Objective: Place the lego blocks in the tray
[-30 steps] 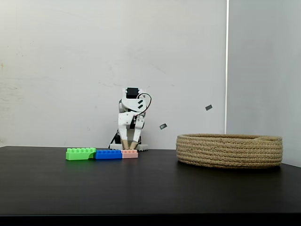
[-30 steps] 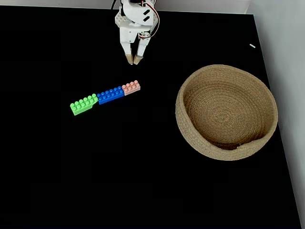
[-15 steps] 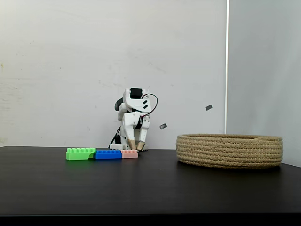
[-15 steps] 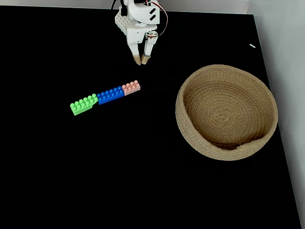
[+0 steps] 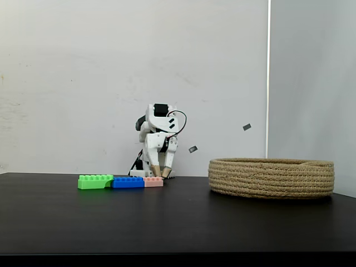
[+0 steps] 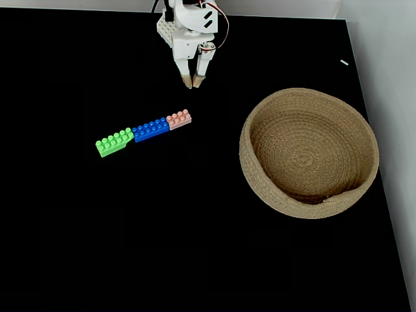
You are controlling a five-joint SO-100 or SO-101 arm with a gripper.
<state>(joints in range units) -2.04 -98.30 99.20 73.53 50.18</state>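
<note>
On a black table (image 6: 97, 247), three bricks lie end to end in a row: a green brick (image 6: 114, 142) on the left, a blue brick (image 6: 151, 129) in the middle and a pink brick (image 6: 179, 119) on the right, each touching its neighbour. In the low side view the tips of the claw (image 5: 161, 173) show behind the pink brick's right end, and the arm's white base can be seen. From above, the white arm (image 6: 188, 26) is cut off at the top edge; its claw (image 6: 194, 81) points down at the table, fingers a narrow gap apart, holding nothing, well behind the bricks. To the right stands the tray (image 6: 257, 175), a rope basket apart from the bricks, with nothing inside. A pale wall (image 5: 83, 67) rises behind.
</note>
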